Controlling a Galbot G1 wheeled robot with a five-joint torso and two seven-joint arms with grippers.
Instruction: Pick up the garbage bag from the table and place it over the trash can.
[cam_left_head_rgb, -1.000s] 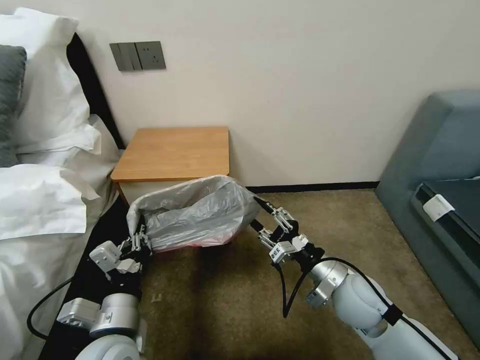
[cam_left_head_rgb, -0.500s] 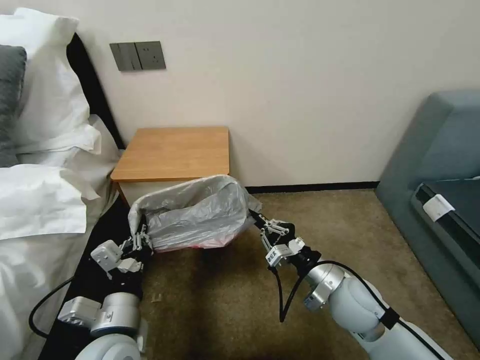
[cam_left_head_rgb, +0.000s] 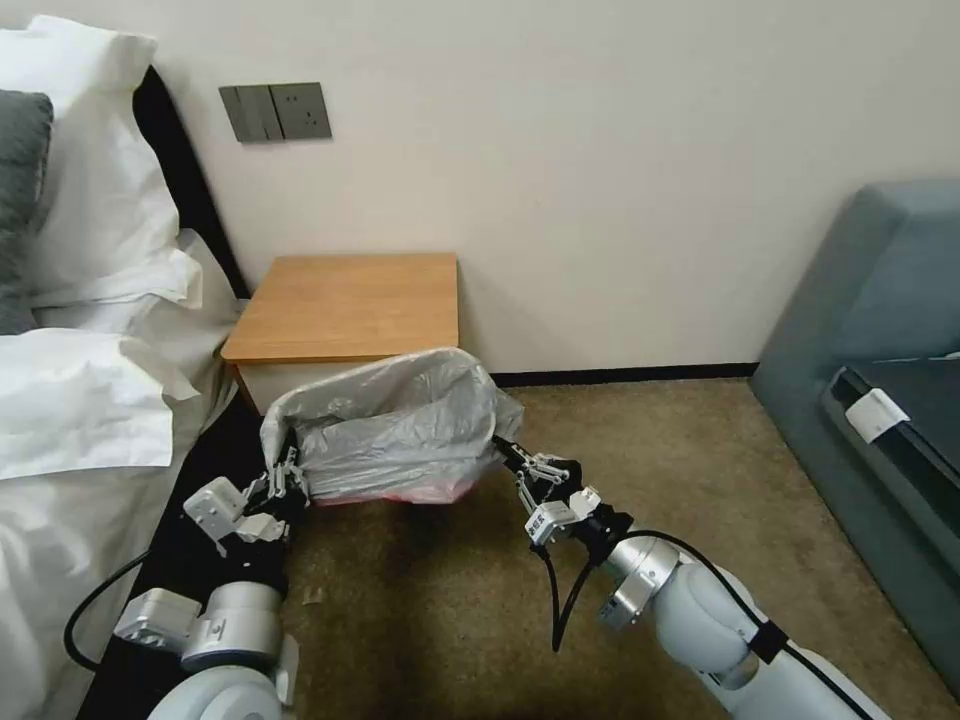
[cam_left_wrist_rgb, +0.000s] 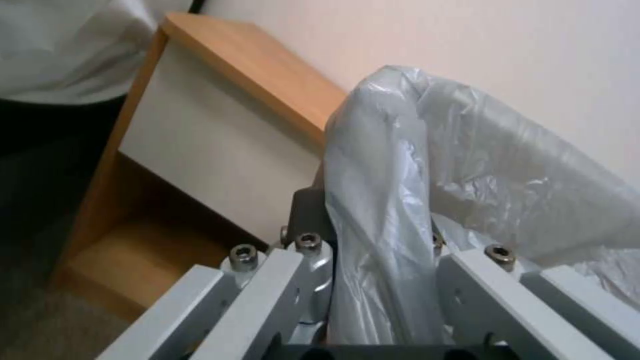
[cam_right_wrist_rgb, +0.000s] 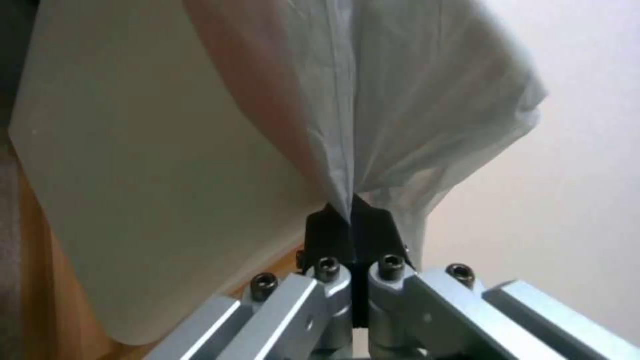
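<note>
The garbage bag (cam_left_head_rgb: 390, 430), grey, crinkly and translucent, hangs stretched open between both grippers in front of the table (cam_left_head_rgb: 350, 305), well above the carpet. My left gripper (cam_left_head_rgb: 285, 478) is shut on the bag's left edge; in the left wrist view the bag (cam_left_wrist_rgb: 413, 200) runs down between the fingers, with the table (cam_left_wrist_rgb: 220, 135) behind it. My right gripper (cam_left_head_rgb: 505, 455) is shut on the right edge, its black fingertips (cam_right_wrist_rgb: 333, 230) pinching a fold of the bag (cam_right_wrist_rgb: 413, 100). The trash can's cream wall (cam_right_wrist_rgb: 147, 200) stands right beside that fold. In the head view the bag hides the trash can.
A bed with white sheets (cam_left_head_rgb: 80, 400) and a dark frame lies close on the left. On the right stands a grey-blue sofa (cam_left_head_rgb: 880, 330). Open carpet (cam_left_head_rgb: 650, 430) lies between them, with the wall directly behind the table.
My right gripper has come down and closed, pulling the bag's right edge lower. The left gripper has shifted only slightly and keeps its hold.
</note>
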